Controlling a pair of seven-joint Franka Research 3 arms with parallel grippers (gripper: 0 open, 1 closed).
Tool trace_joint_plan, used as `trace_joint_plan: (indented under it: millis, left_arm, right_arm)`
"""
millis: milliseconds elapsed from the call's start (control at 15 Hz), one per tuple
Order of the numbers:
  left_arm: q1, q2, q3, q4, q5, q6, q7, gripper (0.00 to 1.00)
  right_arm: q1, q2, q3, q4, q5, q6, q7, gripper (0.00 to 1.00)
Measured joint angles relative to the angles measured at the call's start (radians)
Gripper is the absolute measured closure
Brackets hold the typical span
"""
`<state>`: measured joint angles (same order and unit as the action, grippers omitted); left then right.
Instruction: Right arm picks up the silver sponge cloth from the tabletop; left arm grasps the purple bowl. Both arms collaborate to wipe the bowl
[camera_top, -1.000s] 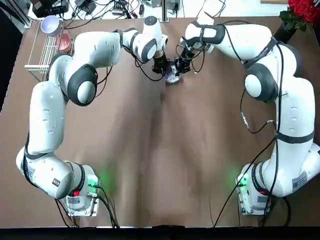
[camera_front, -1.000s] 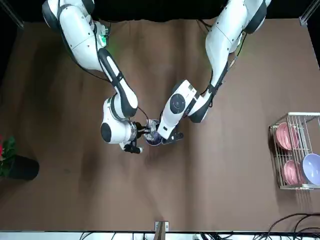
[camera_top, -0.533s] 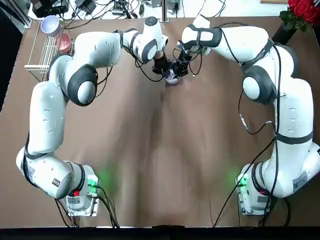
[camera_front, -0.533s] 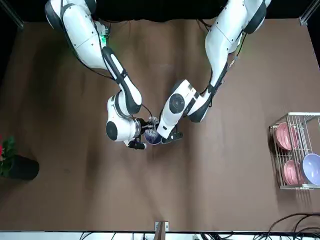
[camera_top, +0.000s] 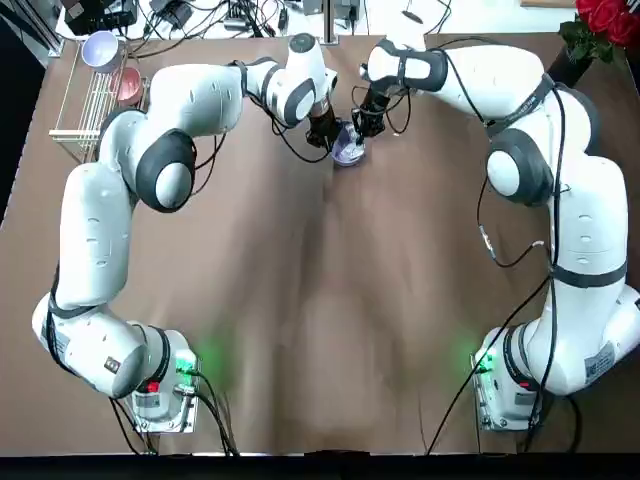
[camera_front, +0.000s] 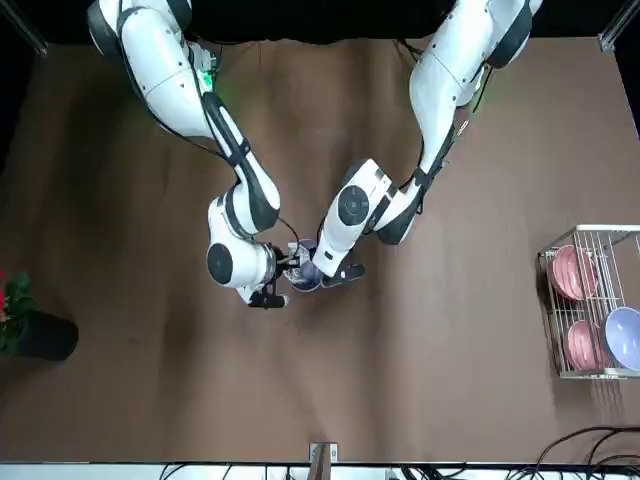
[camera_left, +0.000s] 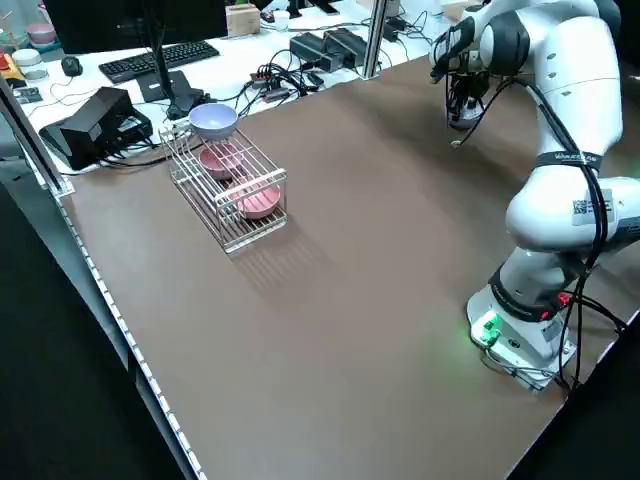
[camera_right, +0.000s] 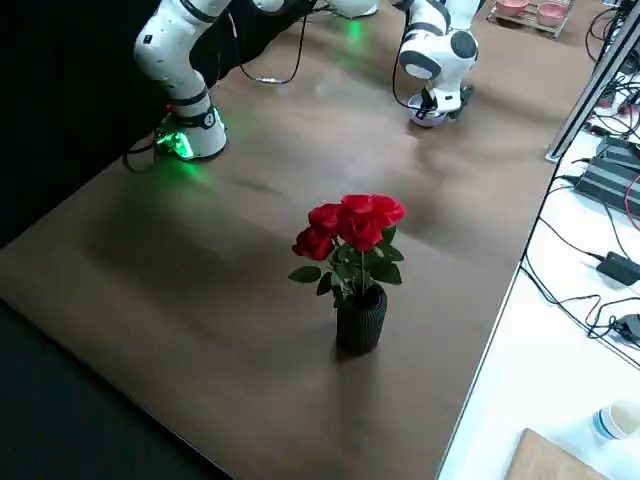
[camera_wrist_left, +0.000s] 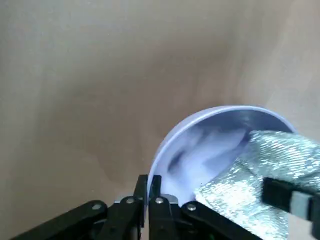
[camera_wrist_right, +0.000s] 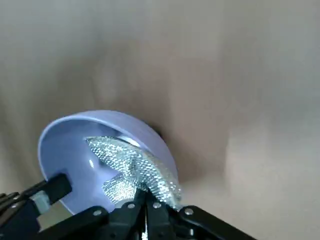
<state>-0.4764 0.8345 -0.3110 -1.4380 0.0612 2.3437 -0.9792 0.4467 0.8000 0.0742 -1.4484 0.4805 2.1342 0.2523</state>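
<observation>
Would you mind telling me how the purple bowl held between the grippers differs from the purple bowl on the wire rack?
The purple bowl at the grippers is pinched at its rim by the left gripper and tilted; the rack bowl sits untouched on the wire rack. The held bowl has the silver sponge cloth, gripped by the right gripper, pressed inside; the rack bowl looks empty. Both are pale lavender.

Silver cloth (camera_wrist_left: 260, 175) runs off left wrist frame; purple bowl (camera_top: 349, 152) mostly hidden btwn grippers in top view.
</observation>
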Motion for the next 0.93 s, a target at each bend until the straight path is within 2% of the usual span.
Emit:
trace_joint_plan:
  millis: [267,467,533,600,733,933]
  left_arm:
    - [0.0,0.004,0.001,0.005,0.0,0.003,0.0,0.96]
    - [0.0,0.004,0.001,0.005,0.0,0.001,0.001,0.96]
    - [0.002,0.004,0.007,0.005,0.0,-0.004,0.002,0.96]
    - [0.005,0.004,0.008,0.006,0.001,-0.004,0.003,0.96]
    - [0.017,0.003,0.012,0.012,0.007,-0.005,0.015,0.96]
    - [0.054,-0.022,0.013,0.023,0.012,-0.063,0.099,0.96]
  right_arm:
    - [-0.011,-0.005,-0.002,0.03,-0.007,-0.063,0.001,0.98]
    - [-0.036,-0.02,-0.01,0.061,-0.015,-0.216,0.006,0.98]
    - [-0.086,-0.038,-0.022,0.084,-0.036,-0.363,0.004,0.98]
    - [-0.122,-0.044,-0.025,0.1,-0.046,-0.426,-0.007,0.98]
    - [-0.205,-0.051,-0.028,0.123,-0.084,-0.519,-0.052,0.98]
    - [-0.343,-0.052,-0.03,0.127,-0.18,-0.588,-0.191,0.98]
